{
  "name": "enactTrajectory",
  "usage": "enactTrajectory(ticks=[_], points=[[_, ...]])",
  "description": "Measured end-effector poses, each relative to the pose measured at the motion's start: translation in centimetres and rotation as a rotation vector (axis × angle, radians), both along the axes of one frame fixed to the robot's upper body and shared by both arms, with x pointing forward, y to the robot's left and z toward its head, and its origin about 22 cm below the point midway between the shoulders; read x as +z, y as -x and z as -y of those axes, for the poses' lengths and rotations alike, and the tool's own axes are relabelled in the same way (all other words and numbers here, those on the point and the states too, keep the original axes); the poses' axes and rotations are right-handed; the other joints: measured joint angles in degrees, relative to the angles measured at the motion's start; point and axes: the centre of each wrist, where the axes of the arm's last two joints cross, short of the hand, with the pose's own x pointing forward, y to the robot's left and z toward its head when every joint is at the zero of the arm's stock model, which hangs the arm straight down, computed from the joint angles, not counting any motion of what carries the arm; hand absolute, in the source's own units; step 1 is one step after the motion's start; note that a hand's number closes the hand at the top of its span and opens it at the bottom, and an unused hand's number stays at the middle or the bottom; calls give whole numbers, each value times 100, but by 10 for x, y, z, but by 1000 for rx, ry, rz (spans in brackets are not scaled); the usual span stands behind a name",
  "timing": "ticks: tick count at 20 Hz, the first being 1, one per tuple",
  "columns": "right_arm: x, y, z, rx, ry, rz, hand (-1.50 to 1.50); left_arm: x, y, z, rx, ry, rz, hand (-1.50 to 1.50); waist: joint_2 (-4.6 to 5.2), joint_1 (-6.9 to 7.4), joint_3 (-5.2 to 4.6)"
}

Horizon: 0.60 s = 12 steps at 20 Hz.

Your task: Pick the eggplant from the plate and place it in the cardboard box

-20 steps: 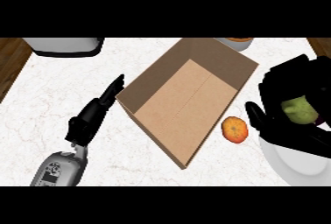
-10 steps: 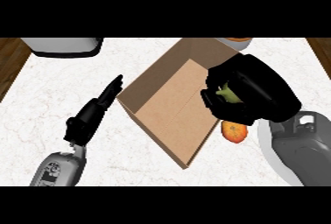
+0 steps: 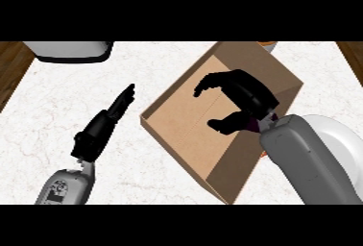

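Reaching further over cardboard box (image 3: 186, 120), right robot hand (image 3: 245, 93) unclenched.

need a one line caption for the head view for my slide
Right hand spread above the open cardboard box, left hand open over the counter, white plate at right.

White veined marble counter (image 3: 56, 96), brown wood (image 3: 8, 62) beyond both side edges

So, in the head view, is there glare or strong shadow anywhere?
Head view: even light, no glare on the counter; the cardboard box has walls darker than its floor; the black right hand above the box shows little surface detail; the left hand casts no clear shadow.
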Motion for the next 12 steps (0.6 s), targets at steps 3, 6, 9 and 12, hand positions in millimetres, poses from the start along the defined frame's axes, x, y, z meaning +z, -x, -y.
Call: enactTrajectory(ticks=[3, 6, 9, 12], points=[[-9, -10, 1, 14, -70, -43, -150, 5, -1, 1, -2, 4, -2, 0, 0, -6, 1], [-15, -15, 10, 7, -224, -74, -150, 9, -3, -2, 15, -5, -5, 0, 1, -15, 3], [-17, -21, 18, -19, -397, -111, -150, 5, -3, -3, 8, -5, -2, 0, 6, -26, 7], [-16, -30, 36, -37, -560, -164, -150, 2, -2, -1, 15, 0, 14, 0, 5, -35, 11]])
